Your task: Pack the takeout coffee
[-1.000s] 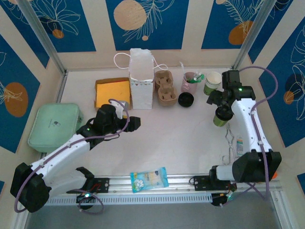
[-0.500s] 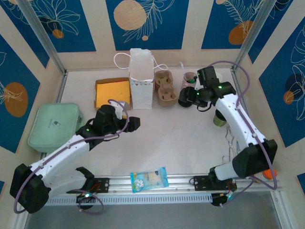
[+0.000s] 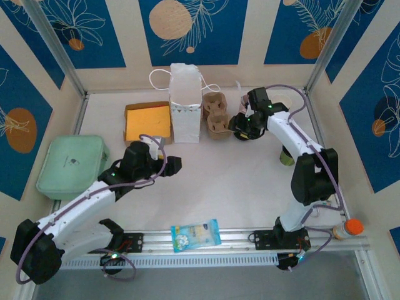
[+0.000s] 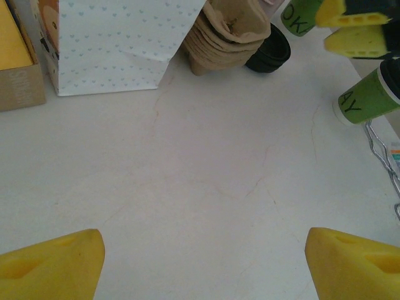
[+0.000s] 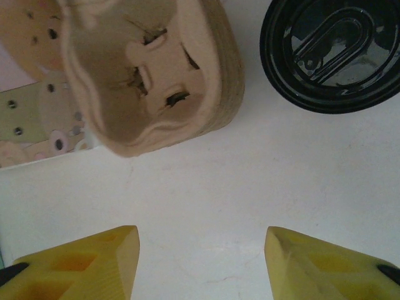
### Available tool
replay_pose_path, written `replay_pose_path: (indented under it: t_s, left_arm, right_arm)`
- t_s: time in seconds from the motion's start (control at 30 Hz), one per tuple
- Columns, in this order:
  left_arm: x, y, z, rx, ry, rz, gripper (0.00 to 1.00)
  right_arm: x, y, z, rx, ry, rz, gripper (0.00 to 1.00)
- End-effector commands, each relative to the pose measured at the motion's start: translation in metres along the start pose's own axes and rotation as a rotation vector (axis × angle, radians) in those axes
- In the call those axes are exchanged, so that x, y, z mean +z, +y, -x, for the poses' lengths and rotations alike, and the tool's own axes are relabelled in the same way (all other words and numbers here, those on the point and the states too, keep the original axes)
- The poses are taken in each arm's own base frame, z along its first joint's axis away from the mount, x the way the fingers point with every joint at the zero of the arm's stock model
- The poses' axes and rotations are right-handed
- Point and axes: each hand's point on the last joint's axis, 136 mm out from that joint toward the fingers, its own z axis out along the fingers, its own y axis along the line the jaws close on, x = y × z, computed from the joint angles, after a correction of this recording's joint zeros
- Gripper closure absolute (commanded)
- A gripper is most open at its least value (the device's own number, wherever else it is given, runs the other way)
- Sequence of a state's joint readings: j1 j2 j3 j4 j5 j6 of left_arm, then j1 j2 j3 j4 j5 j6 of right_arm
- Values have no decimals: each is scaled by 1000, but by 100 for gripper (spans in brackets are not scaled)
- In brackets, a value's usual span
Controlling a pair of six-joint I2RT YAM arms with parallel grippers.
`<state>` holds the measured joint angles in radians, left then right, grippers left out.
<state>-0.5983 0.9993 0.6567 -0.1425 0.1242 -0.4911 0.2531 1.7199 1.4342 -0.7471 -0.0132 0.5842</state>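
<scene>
Right arm has swung away from the bench's right side to the back row. The coffee cup is left standing on the right of the bench, beside that arm's forearm and well apart from the carrier. Right end effector hangs low over bare bench, fingers spread with nothing between them. The carrier is just ahead to one side, the black lid to the other. Left end effector has barely shifted. It is spread wide and empty, facing the white bag.
</scene>
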Motion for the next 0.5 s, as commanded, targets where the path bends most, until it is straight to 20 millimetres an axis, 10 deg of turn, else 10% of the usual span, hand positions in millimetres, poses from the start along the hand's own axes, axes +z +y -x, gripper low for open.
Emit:
replay_pose_path:
  t_s: [0.0,0.47]
  left_arm:
    - [-2,7,2,-8,-21,20,16]
    - [-2,8,2,-12,-20,23,16]
  right_arm:
    - [1,9,15,2,-25,22,45]
    - [34,4,34,5,2,-27,56]
